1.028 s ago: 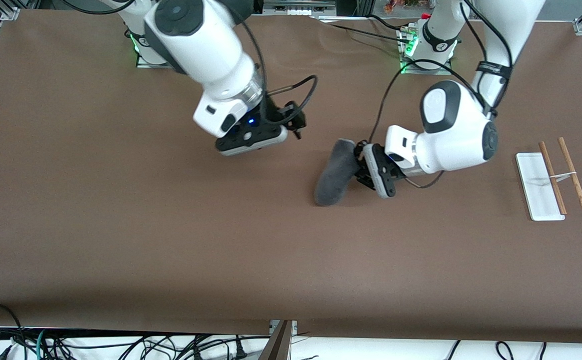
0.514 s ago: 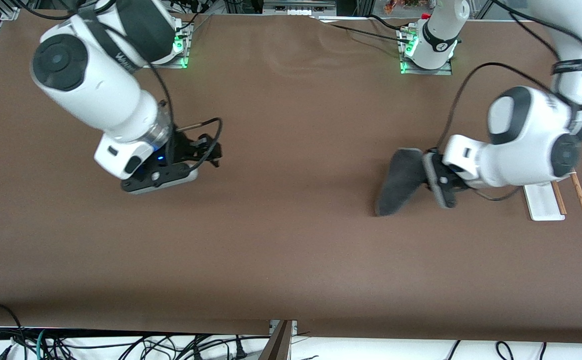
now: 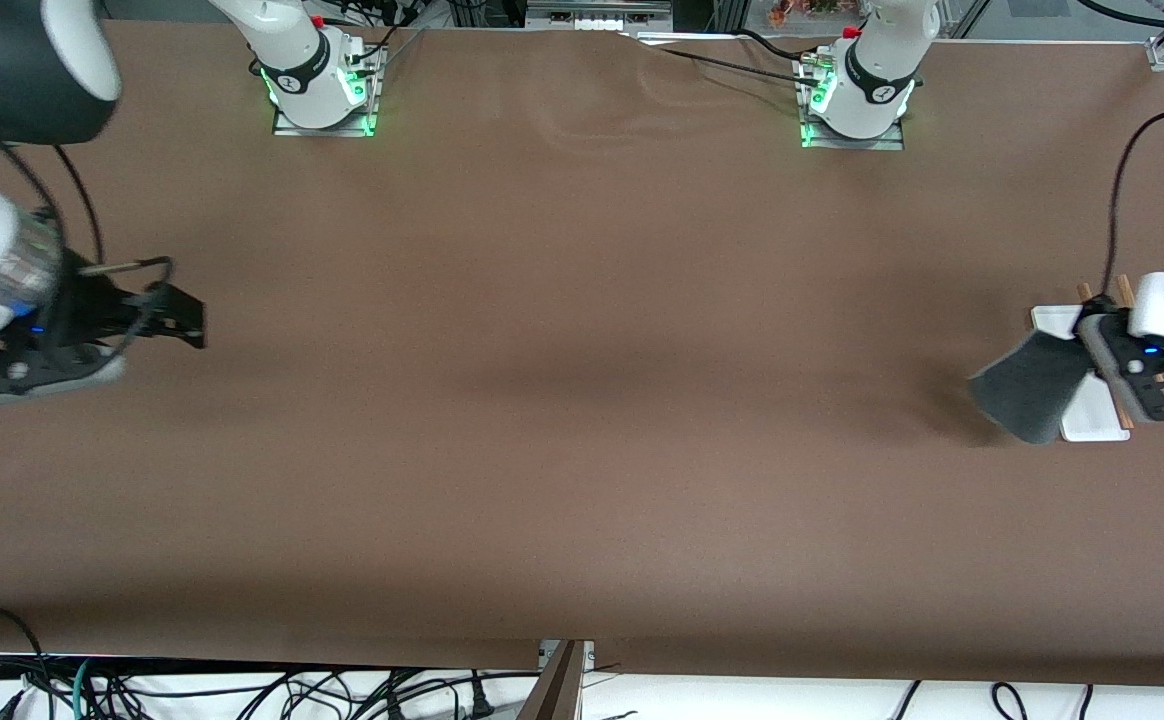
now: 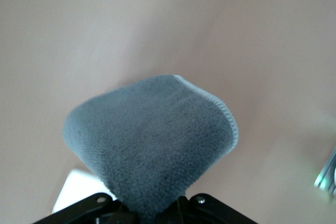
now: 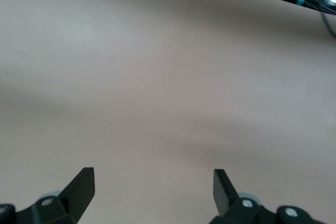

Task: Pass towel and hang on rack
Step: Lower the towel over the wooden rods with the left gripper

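Note:
My left gripper [image 3: 1092, 350] is shut on the dark grey towel [image 3: 1032, 388] and holds it in the air over the rack [image 3: 1092, 422] at the left arm's end of the table. The towel hangs out from the jaws and covers much of the rack's white base. Parts of the two wooden rods [image 3: 1124, 290] show beside the gripper. In the left wrist view the towel [image 4: 152, 145] with its light stitched edge fills the middle, with a corner of the white base [image 4: 76, 192] under it. My right gripper [image 3: 177, 322] is open and empty at the right arm's end of the table.
The brown table cover [image 3: 582, 400] spreads between the two arms. Cables hang below the table's front edge [image 3: 242, 690]. The two arm bases [image 3: 317, 80] stand along the table's edge farthest from the front camera.
My left gripper has carried the towel from the table's middle to over the rack. My right gripper has drawn away toward the right arm's end of the table.

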